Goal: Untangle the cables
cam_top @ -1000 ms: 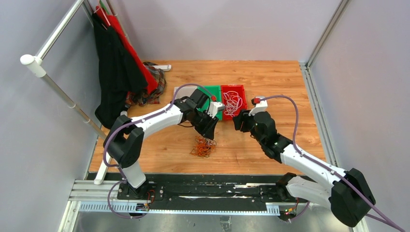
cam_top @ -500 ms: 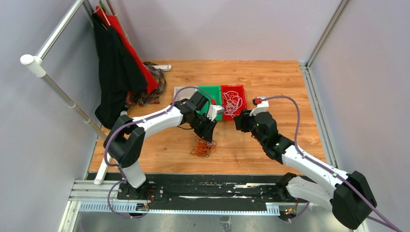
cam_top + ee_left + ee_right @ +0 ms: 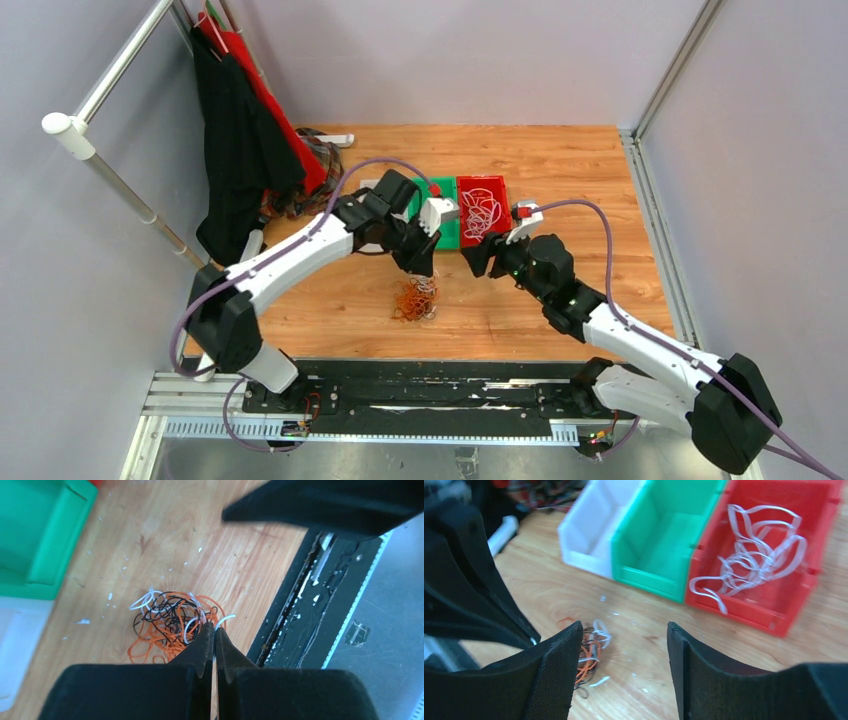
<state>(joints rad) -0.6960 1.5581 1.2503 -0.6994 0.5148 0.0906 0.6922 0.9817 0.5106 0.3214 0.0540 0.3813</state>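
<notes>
The cables (image 3: 415,298) lie as a small orange, black and white tangle on the wooden table; the left wrist view shows this tangle (image 3: 165,622) just below the fingertips. My left gripper (image 3: 424,263) hovers over its far side, and this gripper (image 3: 214,628) is shut on a thin white strand (image 3: 226,618) that curls out of the tips. My right gripper (image 3: 476,258) is to the right of the pile, and in its own view it (image 3: 624,626) stands open with nothing in it, the tangle (image 3: 589,652) beside its left finger.
Three bins stand side by side behind the pile: white (image 3: 594,530), green (image 3: 659,535) and red (image 3: 749,611), the red one holding loose white cables (image 3: 754,555). Dark clothes (image 3: 240,150) hang at back left over a bundle of plaid cloth. A black rail (image 3: 420,392) runs along the near edge.
My left gripper has shut on a white strand and pulled back and up from the pile. The right gripper has moved left toward the pile and opened wider.
</notes>
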